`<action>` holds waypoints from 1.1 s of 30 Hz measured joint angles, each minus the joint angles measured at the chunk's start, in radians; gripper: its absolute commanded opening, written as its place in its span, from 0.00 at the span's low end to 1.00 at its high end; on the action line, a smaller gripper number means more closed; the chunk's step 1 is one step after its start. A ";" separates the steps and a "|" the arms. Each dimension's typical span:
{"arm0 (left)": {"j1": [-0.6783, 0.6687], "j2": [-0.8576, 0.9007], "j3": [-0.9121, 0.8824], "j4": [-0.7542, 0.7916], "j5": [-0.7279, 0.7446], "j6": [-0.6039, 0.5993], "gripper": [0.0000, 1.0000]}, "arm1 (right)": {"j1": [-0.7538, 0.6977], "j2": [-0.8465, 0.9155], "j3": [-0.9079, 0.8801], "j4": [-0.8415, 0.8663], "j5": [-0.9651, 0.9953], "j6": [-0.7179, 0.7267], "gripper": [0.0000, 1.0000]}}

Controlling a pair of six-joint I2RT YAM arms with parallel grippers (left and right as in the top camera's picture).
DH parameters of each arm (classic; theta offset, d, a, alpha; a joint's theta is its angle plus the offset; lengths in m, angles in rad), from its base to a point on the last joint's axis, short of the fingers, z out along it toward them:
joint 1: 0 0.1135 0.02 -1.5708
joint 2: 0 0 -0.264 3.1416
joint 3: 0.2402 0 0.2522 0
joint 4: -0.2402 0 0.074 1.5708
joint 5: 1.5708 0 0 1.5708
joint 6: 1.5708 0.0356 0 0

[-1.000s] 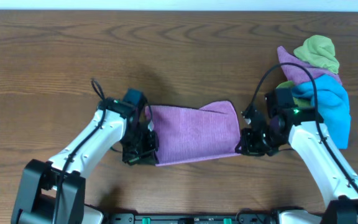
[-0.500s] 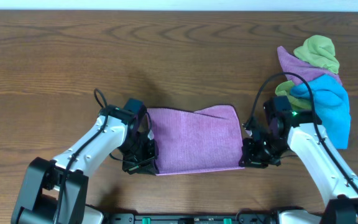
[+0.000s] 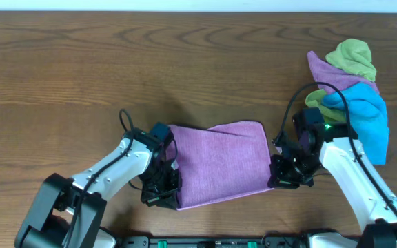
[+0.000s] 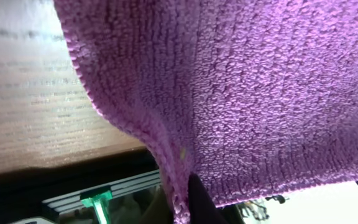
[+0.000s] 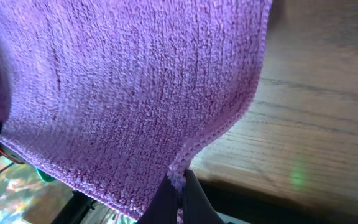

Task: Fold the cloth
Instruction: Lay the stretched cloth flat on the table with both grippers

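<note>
The lilac cloth hangs stretched between my two grippers near the table's front edge, with a fold line across its far side. My left gripper is shut on the cloth's near left corner; the left wrist view shows the cloth pinched in the jaws. My right gripper is shut on the near right corner; the right wrist view shows the cloth pinched between the fingers.
A pile of cloths lies at the far right: olive-green, bright blue and another lilac one. The wooden table runs bare to the left and back.
Both grippers have moved toward the table's front edge with the cloth. The left gripper has also moved very slightly right. The cloth now looks deeper front to back.
</note>
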 measured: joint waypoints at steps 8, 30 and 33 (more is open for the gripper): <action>-0.001 0.000 -0.003 0.002 0.009 -0.015 0.06 | 0.000 -0.001 -0.001 0.002 -0.002 0.000 0.02; 0.034 -0.312 -0.006 0.126 -0.023 -0.245 0.06 | 0.002 -0.001 -0.005 0.319 0.054 0.027 0.01; 0.067 -0.312 -0.008 0.203 -0.049 -0.270 0.06 | 0.006 -0.002 -0.004 0.425 0.055 0.033 0.01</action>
